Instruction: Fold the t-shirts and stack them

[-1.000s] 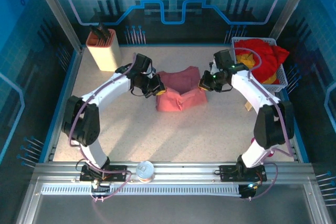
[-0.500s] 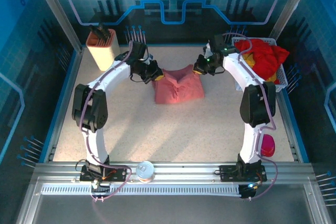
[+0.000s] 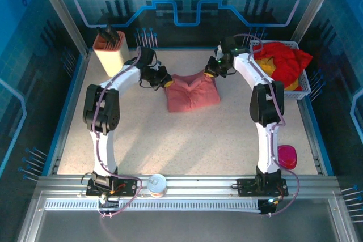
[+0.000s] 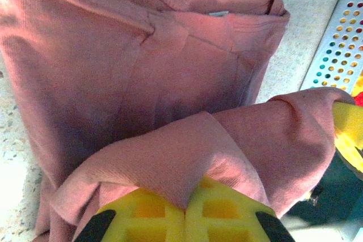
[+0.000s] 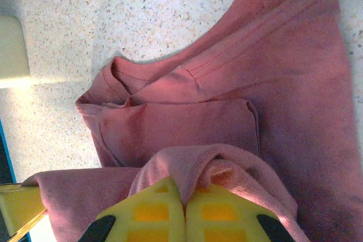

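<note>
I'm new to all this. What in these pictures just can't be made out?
- Top view: how many t-shirts the basket holds; the red t-shirt lies heaped over the yellow t-shirt.
- Top view: what stands in the tan holder; too dark and small.
- Wrist views: the very tips of the left gripper and right gripper; the pink t-shirt drapes over them.

— The pink t-shirt [image 4: 142,83]?
— Soft, matt knitted cloth, with stitched hems.
— And the worktop [image 5: 142,15]?
— Speckled, stone-like, faintly grainy.
— The left claw [image 4: 184,213] and right claw [image 5: 182,211]?
— Smooth yellow plastic, moulded in a grid. The basket [image 4: 334,43] is white perforated plastic.
</note>
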